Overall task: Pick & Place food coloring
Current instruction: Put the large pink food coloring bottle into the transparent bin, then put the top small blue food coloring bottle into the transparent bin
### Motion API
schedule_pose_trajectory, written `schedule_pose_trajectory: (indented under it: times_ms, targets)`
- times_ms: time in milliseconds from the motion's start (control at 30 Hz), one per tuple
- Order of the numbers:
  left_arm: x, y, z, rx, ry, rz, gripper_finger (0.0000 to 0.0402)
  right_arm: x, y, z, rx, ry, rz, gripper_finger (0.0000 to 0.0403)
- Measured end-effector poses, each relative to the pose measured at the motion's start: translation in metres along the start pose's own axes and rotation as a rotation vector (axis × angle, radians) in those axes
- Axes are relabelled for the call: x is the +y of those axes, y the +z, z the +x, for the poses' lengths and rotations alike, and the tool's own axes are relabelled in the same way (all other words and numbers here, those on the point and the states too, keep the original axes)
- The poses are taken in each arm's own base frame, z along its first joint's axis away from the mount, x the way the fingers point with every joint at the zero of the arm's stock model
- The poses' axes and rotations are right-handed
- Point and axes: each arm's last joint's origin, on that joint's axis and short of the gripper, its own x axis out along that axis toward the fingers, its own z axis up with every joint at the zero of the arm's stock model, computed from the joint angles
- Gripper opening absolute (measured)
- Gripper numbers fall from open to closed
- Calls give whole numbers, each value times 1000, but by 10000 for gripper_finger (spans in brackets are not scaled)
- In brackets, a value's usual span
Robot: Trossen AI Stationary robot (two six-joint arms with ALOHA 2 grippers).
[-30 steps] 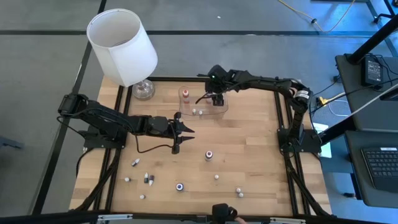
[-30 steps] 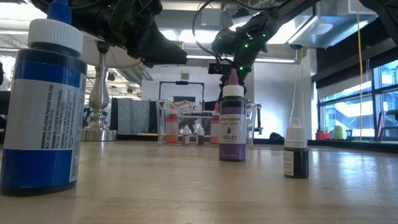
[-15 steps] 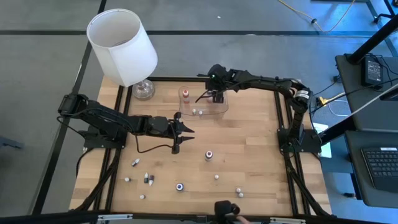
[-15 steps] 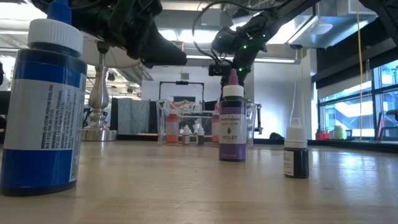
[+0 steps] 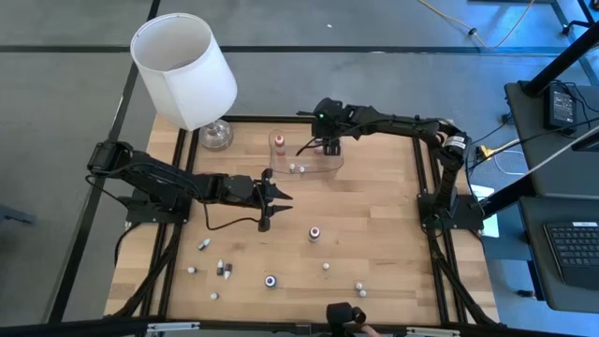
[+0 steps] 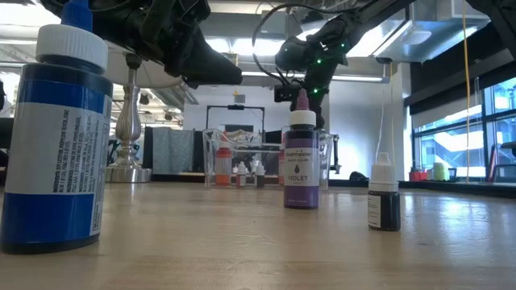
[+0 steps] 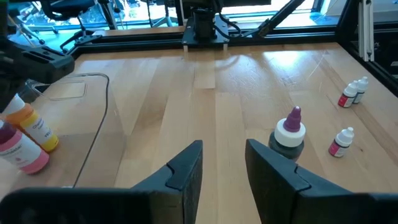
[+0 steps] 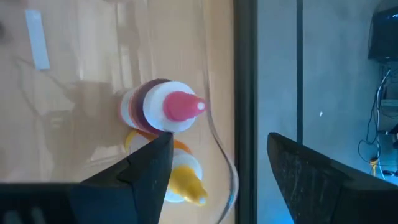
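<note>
The food coloring bottles are scattered. A purple bottle (image 5: 314, 232) (image 7: 290, 130) and a blue one (image 5: 270, 280) stand upright on the wood, with several tiny whitish ones (image 5: 203, 244) toward the near edge. A red-tipped bottle (image 8: 165, 109) and an orange one (image 8: 180, 177) stand in the clear tray (image 5: 306, 157), along with tiny ones (image 5: 292, 168). My right gripper (image 5: 328, 150) (image 8: 217, 168) hangs open over the tray's far part, beside those two bottles. My left gripper (image 5: 284, 197) (image 7: 224, 168) hovers open left of centre, pointing toward the table's right edge, with nothing between its fingers.
A white-shaded lamp (image 5: 184, 70) on a glass base (image 5: 215, 137) stands at the far left corner. In the low view the blue bottle (image 6: 56, 137), the violet bottle (image 6: 301, 161) and a small dark bottle (image 6: 384, 197) stand upright in the foreground.
My right gripper has turned a little at the wrist above the tray and stays open. One bottle in the tray has moved a little.
</note>
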Motion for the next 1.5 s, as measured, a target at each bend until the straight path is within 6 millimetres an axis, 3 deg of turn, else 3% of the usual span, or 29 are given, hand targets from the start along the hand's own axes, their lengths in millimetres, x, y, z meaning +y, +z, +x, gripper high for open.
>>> schedule_pose_trajectory:
  times_ms: [200,367,533,667,833,967,1067,1200,1300,1500]
  targets:
    - [0,-1,0,7,0,1,120,-7,-1,-30,-34,-34,16,261]
    - [0,-1,0,8,0,1,120,-12,-6,-88,-157,16,118,261]
    - [0,-1,0,8,0,1,117,14,-17,-153,-376,379,126,261]
    - [0,-1,0,9,0,1,116,57,-39,-180,-475,515,60,261]
    - [-1,-1,0,9,-2,-65,116,113,-79,-184,-567,414,96,261]
    - [-2,-1,-1,86,-2,-161,119,140,-107,-181,-642,295,154,261]
    - [-4,9,-4,314,50,-306,120,148,-118,-179,-694,231,196,261]
    - [-11,20,-21,671,263,-490,120,153,-125,-175,-737,218,206,261]
    - [-18,32,-34,842,401,-668,120,155,-127,-171,-722,220,199,261]
    - [-38,14,-41,1129,494,-933,116,164,-133,-157,-673,230,190,261]
